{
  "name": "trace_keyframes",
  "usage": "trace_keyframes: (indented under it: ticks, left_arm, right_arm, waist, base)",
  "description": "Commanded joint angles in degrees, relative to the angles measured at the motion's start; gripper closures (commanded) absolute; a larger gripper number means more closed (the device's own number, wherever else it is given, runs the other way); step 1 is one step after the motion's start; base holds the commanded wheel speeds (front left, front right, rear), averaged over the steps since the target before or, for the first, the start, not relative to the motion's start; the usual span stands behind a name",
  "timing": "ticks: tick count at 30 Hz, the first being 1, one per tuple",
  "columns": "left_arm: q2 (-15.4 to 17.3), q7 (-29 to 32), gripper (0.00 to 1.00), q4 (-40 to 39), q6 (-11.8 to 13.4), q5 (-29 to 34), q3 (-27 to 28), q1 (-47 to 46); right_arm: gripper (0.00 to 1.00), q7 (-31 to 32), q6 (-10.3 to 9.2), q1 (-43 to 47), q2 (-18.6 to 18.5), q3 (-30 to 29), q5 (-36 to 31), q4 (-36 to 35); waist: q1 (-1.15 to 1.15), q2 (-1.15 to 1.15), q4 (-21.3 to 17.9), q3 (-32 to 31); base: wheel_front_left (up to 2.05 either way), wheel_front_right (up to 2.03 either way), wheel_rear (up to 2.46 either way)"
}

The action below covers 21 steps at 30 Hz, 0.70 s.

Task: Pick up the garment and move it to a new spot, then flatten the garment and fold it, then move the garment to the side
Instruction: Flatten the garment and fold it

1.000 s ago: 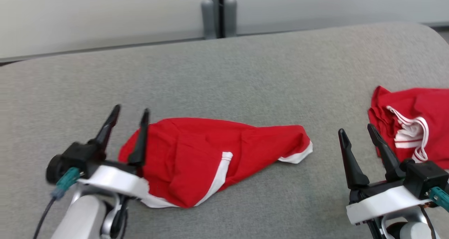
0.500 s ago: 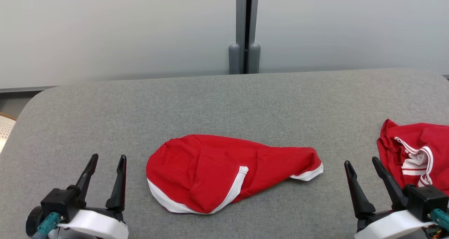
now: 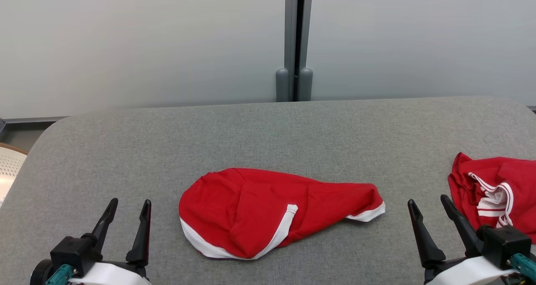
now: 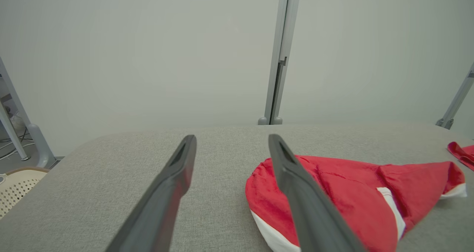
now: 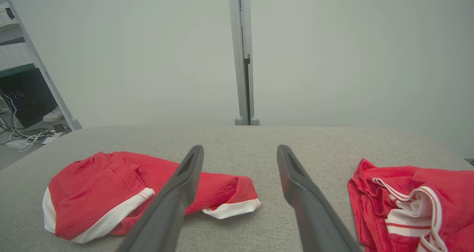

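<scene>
Item: red garment [image 3: 268, 211], white-trimmed, bunched and folded over; lay near the front middle of the grey counter [image 3: 268, 130], held by nothing
Left gripper [image 3: 130, 201]: fingers spread apart and empty; stood over the counter's front left, beside the garment but apart from it
Right gripper [image 3: 428, 200]: fingers likewise spread and empty; stood at front right, between that garment and a second red garment [image 3: 506, 180], crumpled at the counter's right edge
Behind: pale wall panels [image 3: 125, 46] joined by a grey post [image 3: 295, 42]
</scene>
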Motion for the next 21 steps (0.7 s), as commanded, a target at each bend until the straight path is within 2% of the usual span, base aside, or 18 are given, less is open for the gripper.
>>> trace_keyframes:
  ticks: [1, 21]
  left_arm:
    - [0.33, -0.05, 0.00, -0.06, 0.02, -0.29, -0.03, -0.24]
    - [0.37, -0.32, 0.00, 0.42, -0.24, -0.27, -1.05, -2.12]
  right_arm:
    - [0.00, -0.05, -0.02, 0.19, -0.39, 0.00, -0.14, -0.19]
    - [0.00, 0.66, -0.02, -0.28, -0.66, 0.07, -0.39, -0.58]
  waist:
    - [0.00, 0.00, -0.03, 0.05]
    - [0.00, 0.00, 0.89, 0.80]
  base:
    - [0.00, 0.00, 0.00]
    - [0.00, 0.00, 0.00]
